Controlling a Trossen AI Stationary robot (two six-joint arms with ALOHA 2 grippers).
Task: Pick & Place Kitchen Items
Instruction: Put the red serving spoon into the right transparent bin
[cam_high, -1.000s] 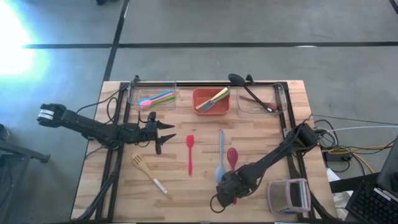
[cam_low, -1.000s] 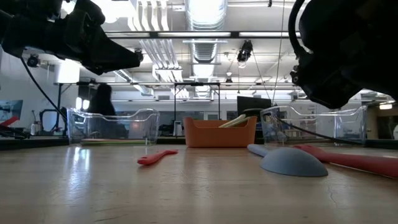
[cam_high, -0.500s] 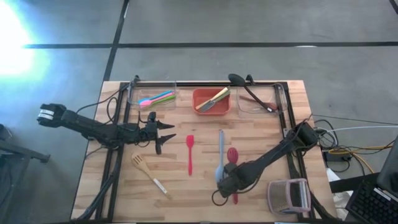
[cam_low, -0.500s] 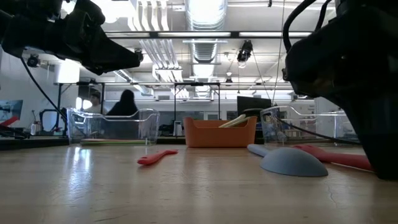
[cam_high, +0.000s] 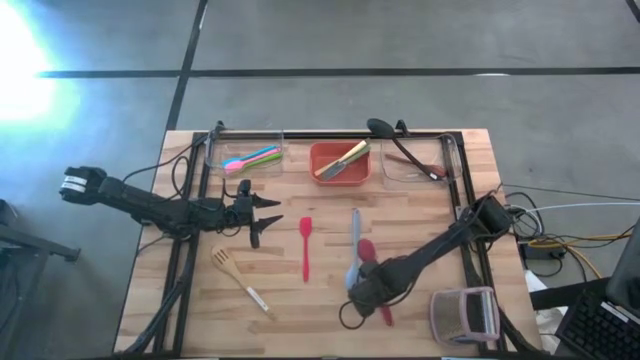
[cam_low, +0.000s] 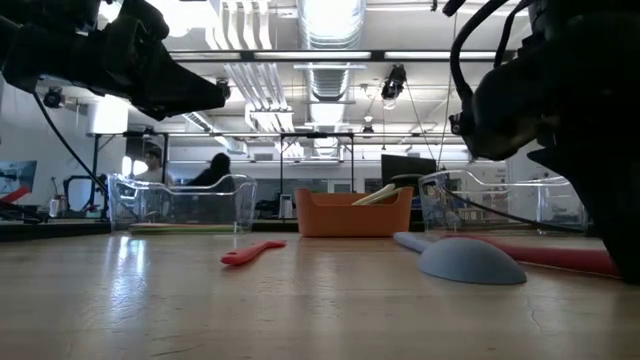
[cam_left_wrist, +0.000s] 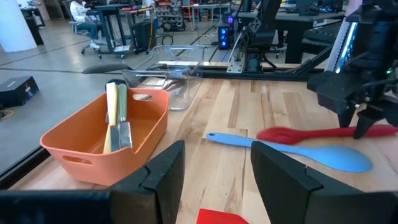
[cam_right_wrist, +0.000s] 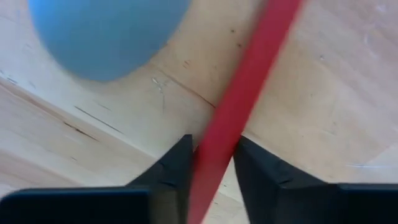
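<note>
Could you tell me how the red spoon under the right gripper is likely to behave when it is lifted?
Held on its slim handle, the red spoon will probably tilt head-down. It looks light and fairly stiff. The right gripper straddles it closely, so slipping seems unlikely.

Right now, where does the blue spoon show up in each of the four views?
High view: the blue spoon lies at table centre, just left of the red slotted spoon.
Low view: its bowl sits right of centre, near the camera.
Left wrist view: it lies right of centre, under the red spoon.
Right wrist view: only its bowl shows, by the red handle.
Shared landmark: that red slotted spoon alongside it.
</note>
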